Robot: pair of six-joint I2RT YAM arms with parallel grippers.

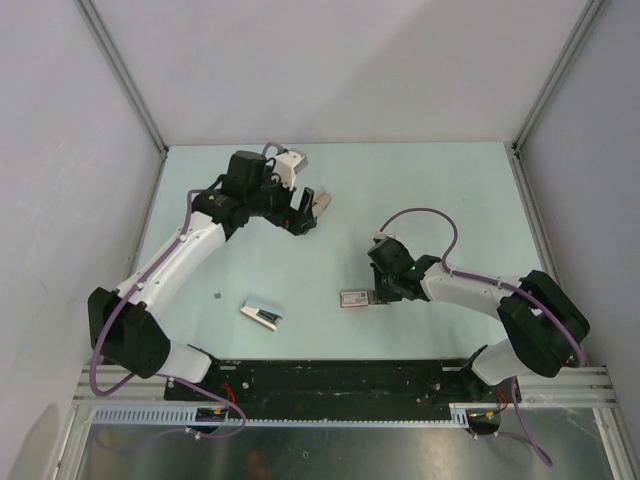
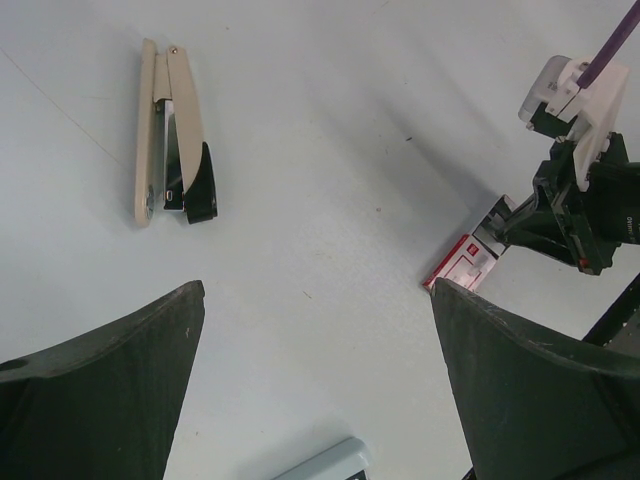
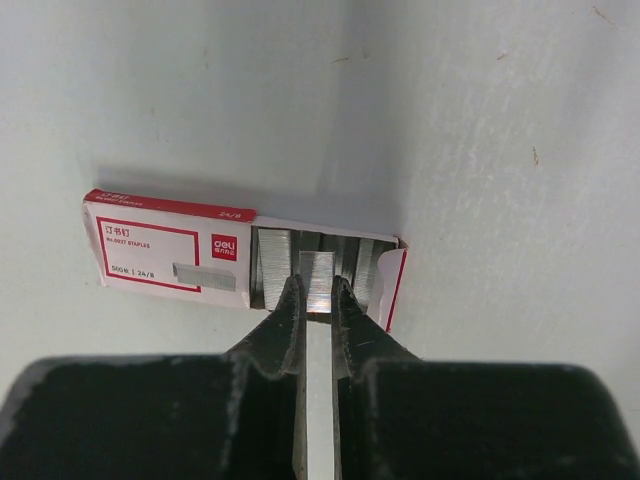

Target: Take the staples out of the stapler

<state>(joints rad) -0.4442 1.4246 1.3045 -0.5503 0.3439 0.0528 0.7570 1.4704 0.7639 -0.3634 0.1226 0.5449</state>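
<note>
The stapler [image 1: 263,314] is a beige and black desk stapler lying on the table; in the left wrist view [image 2: 175,135] it lies opened out, its metal channel showing. A red and white staple box [image 1: 352,297] lies open on the table, with grey staple strips [image 3: 272,262] inside. My right gripper [image 3: 318,295] is over the box's open end, shut on one grey strip of staples [image 3: 318,272]. It also shows in the top view [image 1: 380,293]. My left gripper [image 1: 310,208] is open and empty, raised at the back of the table, near the stapler.
The box [image 2: 465,262] and the right gripper [image 2: 535,225] show at the right of the left wrist view. A small dark speck [image 1: 218,295] lies left of the stapler. Grey walls close in the pale table [image 1: 440,190] at back and sides.
</note>
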